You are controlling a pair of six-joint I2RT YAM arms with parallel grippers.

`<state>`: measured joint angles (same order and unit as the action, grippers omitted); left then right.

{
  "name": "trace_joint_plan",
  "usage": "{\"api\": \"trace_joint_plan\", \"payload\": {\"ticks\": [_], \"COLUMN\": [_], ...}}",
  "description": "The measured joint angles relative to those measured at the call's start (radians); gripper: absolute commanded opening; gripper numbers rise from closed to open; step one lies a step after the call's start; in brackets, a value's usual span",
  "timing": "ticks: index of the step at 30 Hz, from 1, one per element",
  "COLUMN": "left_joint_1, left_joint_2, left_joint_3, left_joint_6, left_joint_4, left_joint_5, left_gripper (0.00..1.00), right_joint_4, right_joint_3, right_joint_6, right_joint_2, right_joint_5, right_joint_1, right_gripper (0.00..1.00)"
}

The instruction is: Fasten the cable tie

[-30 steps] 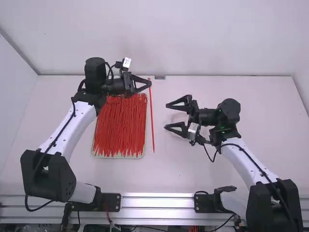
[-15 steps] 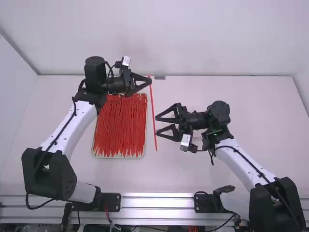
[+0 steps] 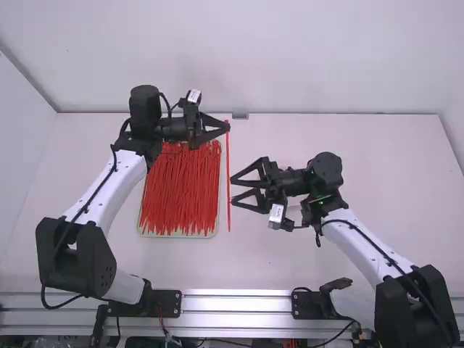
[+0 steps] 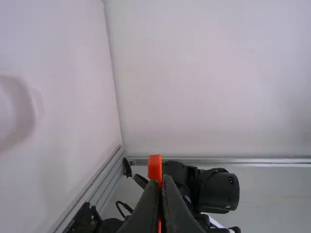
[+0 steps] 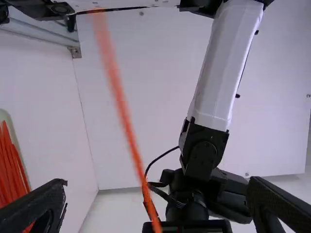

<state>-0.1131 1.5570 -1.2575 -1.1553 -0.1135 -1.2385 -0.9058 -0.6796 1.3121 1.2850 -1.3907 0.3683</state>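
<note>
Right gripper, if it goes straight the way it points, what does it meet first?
Most likely the red cable tie held by the left gripper, just ahead of the open right gripper; depth is unclear.

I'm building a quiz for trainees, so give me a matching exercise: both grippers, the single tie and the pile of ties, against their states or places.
1 left gripper
2 right gripper
3 single cable tie
4 pile of ties

A spread on the mat
B open
C gripped at one end
D shut

Pairs: 1-D, 2-B, 3-C, 4-A
</note>
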Motion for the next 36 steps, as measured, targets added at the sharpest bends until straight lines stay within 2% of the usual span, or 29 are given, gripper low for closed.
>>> {"api": "trace_joint_plan", "payload": {"ticks": [7, 20, 22, 23, 25, 26, 27, 32, 36], "left_joint_1": [0.0, 0.0, 0.0, 0.0, 0.0, 0.0, 0.0, 0.0, 0.0], "left_joint_2": [0.0, 0.0, 0.0, 0.0, 0.0, 0.0, 0.0, 0.0, 0.0], "left_joint_3": [0.0, 0.0, 0.0, 0.0, 0.0, 0.0, 0.0, 0.0, 0.0], "left_joint_6": [-0.027, -0.027, -0.027, -0.027, -0.026, -0.026, -0.027, -0.026, -0.023], "left_joint_4": [0.015, 0.03, 0.029, 0.029, 0.03, 0.03, 0.029, 0.03, 0.031], "left_joint_5": [0.005, 0.047, 0.048, 0.051, 0.057, 0.057, 0.058, 0.061, 0.061], "left_gripper": [0.02, 0.02, 0.02, 0.02, 0.02, 0.02, 0.02, 0.02, 0.02], "right_joint_4": [0.0, -0.001, -0.002, 0.0, 0.003, 0.003, 0.005, 0.008, 0.008], "right_joint_3": [0.0, 0.0, 0.0, 0.0, 0.0, 0.0, 0.0, 0.0, 0.0], "right_joint_6": [0.001, 0.026, 0.034, 0.035, 0.032, 0.032, 0.032, 0.027, 0.026], "right_joint_2": [0.0, 0.0, 0.0, 0.0, 0.0, 0.0, 0.0, 0.0, 0.0], "right_joint_5": [-0.001, 0.003, 0.003, 0.003, 0.003, 0.002, 0.003, -0.001, -0.015], "right_joint_1": [0.001, 0.05, 0.05, 0.05, 0.05, 0.05, 0.05, 0.05, 0.05], "right_gripper": [0.99, 0.98, 0.86, 0.75, 0.45, 0.43, 0.34, 0.18, 0.16]}}
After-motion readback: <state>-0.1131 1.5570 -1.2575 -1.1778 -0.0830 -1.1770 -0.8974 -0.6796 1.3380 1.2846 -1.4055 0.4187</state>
